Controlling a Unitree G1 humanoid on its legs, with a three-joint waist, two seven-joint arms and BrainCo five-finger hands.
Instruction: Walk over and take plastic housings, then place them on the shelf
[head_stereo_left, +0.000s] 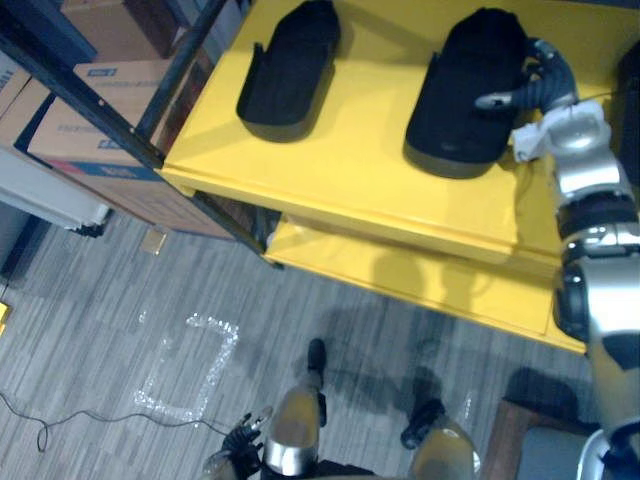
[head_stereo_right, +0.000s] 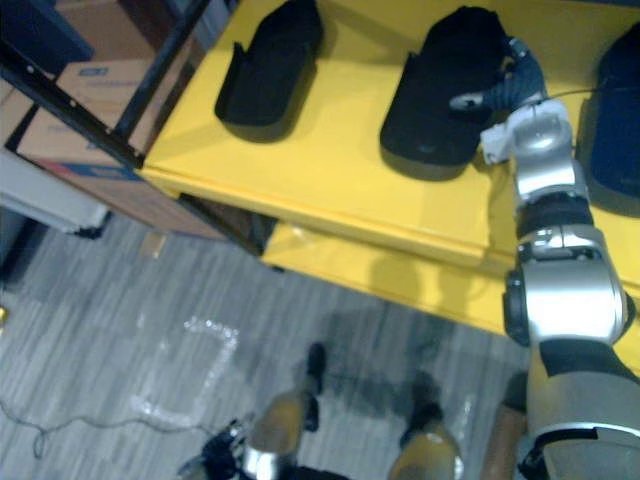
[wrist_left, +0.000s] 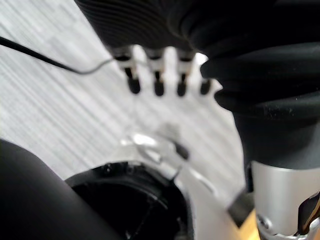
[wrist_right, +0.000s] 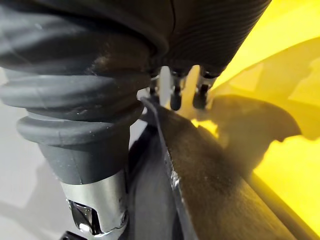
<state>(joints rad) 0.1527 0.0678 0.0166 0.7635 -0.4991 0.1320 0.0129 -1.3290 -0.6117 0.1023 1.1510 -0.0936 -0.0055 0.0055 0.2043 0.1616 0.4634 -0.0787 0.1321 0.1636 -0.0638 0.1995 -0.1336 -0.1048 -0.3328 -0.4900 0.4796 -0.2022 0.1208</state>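
Note:
Two black plastic housings lie on the yellow shelf (head_stereo_left: 340, 170): one at the back left (head_stereo_left: 290, 70), one to its right (head_stereo_left: 465, 95). My right hand (head_stereo_left: 548, 85) is at the right rim of that second housing (wrist_right: 210, 185), which rests on the shelf. The rim runs between my thumb and my fingers (wrist_right: 175, 97); the thumb lies out across the housing's top. My left hand (wrist_left: 159, 82) hangs low beside my body (head_stereo_left: 240, 435), fingers relaxed and holding nothing.
A third dark housing (head_stereo_right: 615, 110) sits at the shelf's right end. A lower yellow shelf (head_stereo_left: 400, 270) juts out beneath. Cardboard boxes (head_stereo_left: 110, 110) stand behind a dark rack post (head_stereo_left: 90, 95) at the left. A taped square (head_stereo_left: 190, 365) marks the grey floor.

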